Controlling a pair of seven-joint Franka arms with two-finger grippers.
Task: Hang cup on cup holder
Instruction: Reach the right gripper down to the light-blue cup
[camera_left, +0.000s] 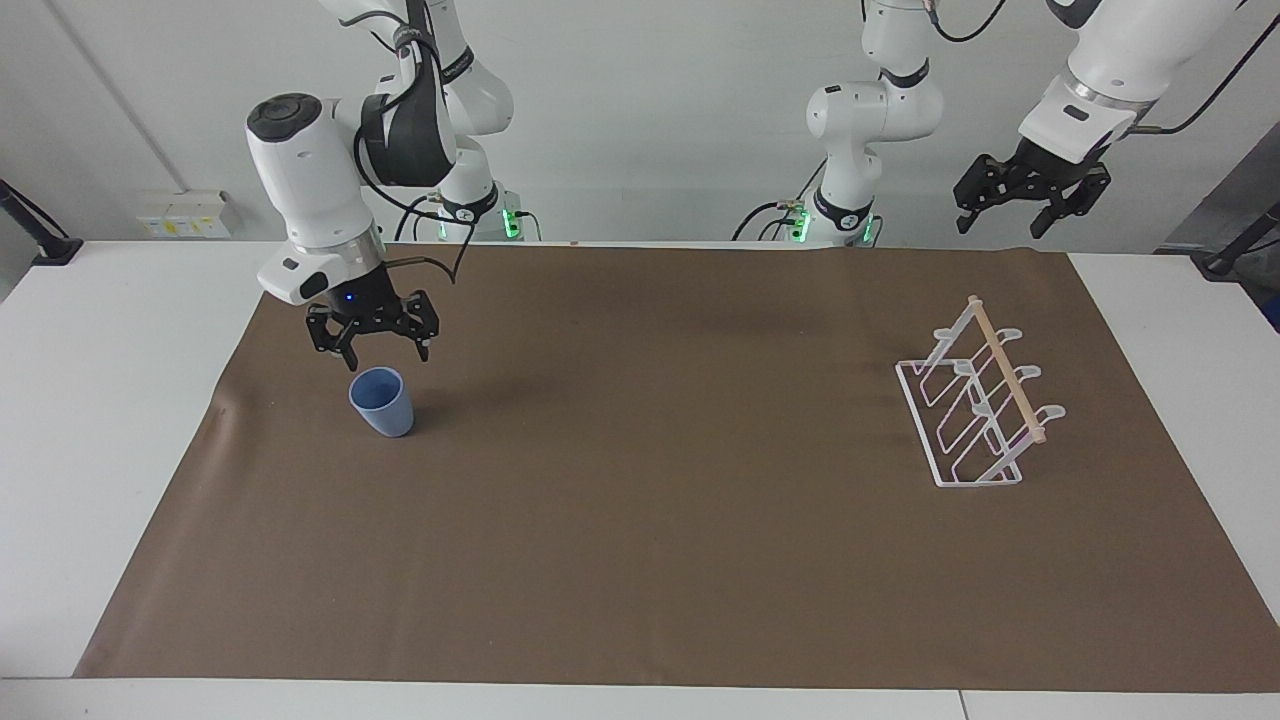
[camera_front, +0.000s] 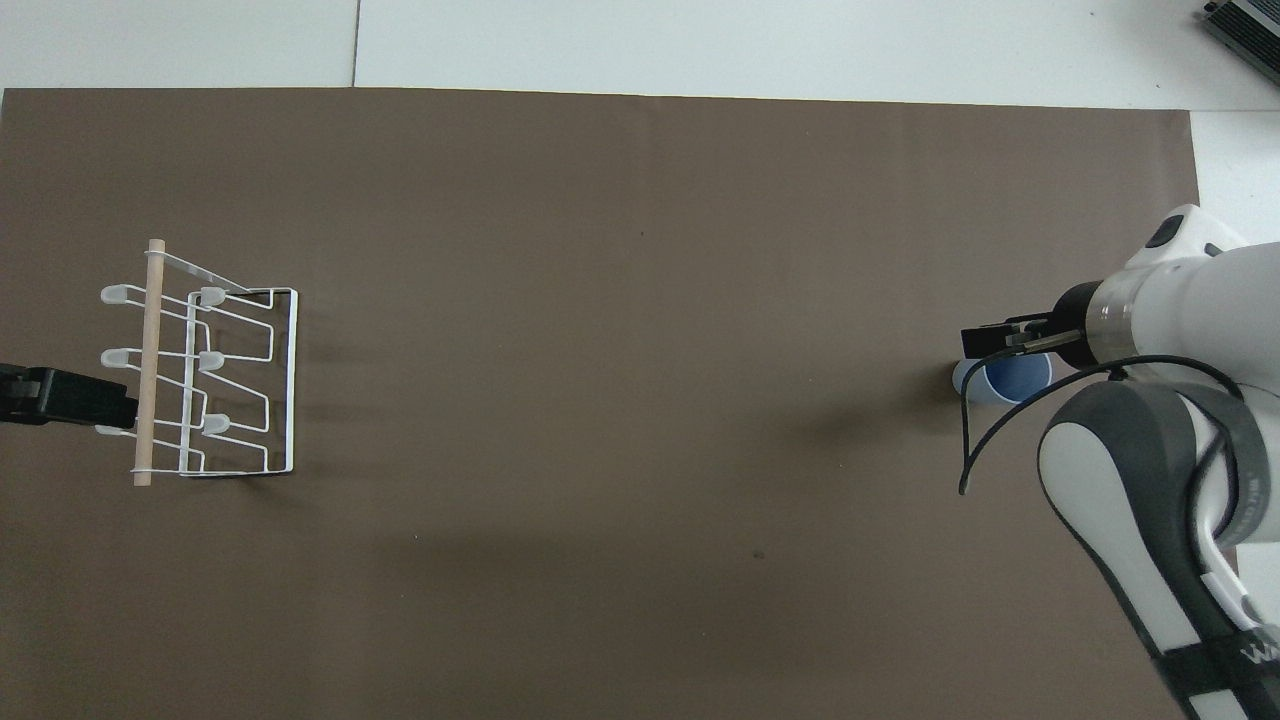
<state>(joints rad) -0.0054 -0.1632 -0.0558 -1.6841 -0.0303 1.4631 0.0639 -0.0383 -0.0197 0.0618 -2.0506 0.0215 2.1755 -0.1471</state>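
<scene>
A small light blue cup stands upright, mouth up, on the brown mat toward the right arm's end of the table. My right gripper hangs open just above the cup's rim, apart from it. The white wire cup holder, with a light wooden dowel along its top, stands toward the left arm's end with nothing on its prongs. My left gripper waits open, raised near the holder's end of the table.
A brown mat covers most of the white table. The right arm's black cable loops over the mat beside the cup.
</scene>
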